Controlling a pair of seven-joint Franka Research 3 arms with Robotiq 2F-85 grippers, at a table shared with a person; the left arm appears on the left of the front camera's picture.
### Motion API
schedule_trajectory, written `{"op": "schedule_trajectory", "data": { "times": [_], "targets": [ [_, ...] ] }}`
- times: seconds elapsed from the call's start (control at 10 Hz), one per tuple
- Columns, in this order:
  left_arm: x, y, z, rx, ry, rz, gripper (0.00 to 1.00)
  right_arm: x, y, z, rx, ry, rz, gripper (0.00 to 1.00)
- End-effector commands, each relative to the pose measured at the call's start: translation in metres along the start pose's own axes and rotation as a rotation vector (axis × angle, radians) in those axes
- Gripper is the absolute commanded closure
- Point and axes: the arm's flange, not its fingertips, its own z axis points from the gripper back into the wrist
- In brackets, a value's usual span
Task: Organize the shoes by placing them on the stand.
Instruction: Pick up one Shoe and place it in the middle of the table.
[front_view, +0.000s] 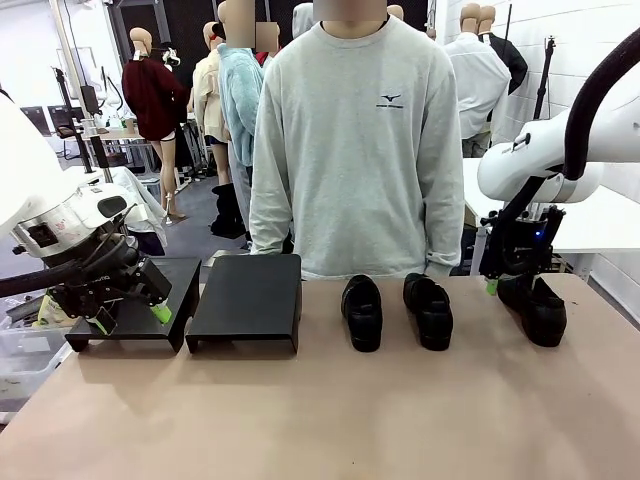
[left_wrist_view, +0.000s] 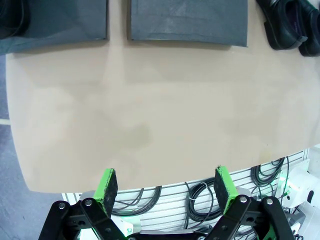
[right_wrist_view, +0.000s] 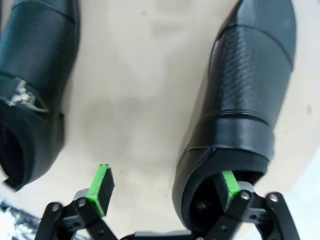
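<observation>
The left gripper (left_wrist_view: 165, 185) rises from the bottom edge with its jaws spread wide and nothing between the green pads (left_wrist_view: 107, 184). Beyond the fingertips lies the bare beige table (left_wrist_view: 150, 115). Two black risers of the stand (left_wrist_view: 189, 20) sit side by side along the top edge, separated by a narrow gap. A black shoe (left_wrist_view: 286, 25) lies at the top right, apart from the nearer riser. A dark rounded shape (left_wrist_view: 11, 20) at the top left corner is possibly another shoe. Black cables (left_wrist_view: 200, 197) hang against a slotted white panel (left_wrist_view: 170, 200).
</observation>
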Motion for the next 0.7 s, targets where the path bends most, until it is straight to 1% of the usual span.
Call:
{"op": "schedule_trajectory", "data": {
  "times": [0.0, 0.3, 0.4, 0.6],
  "targets": [
    [-0.001, 0.000, 0.000, 0.001, -0.001, -0.003, 0.00, 0.006, -0.004, -0.009, -0.033, 0.047, -0.061, 0.00],
    [-0.001, 0.000, 0.000, 0.001, -0.001, -0.003, 0.00, -0.004, -0.008, -0.033, 0.017, 0.077, -0.097, 0.00],
    [-0.001, 0.000, 0.000, 0.001, -0.001, -0.003, 0.00, -0.006, -0.008, -0.031, 0.008, 0.055, -0.087, 0.11],
    [-0.001, 0.000, 0.000, 0.001, -0.001, -0.003, 0.00, -0.007, -0.009, -0.025, -0.007, 0.041, -0.087, 0.47]
  ]
}}
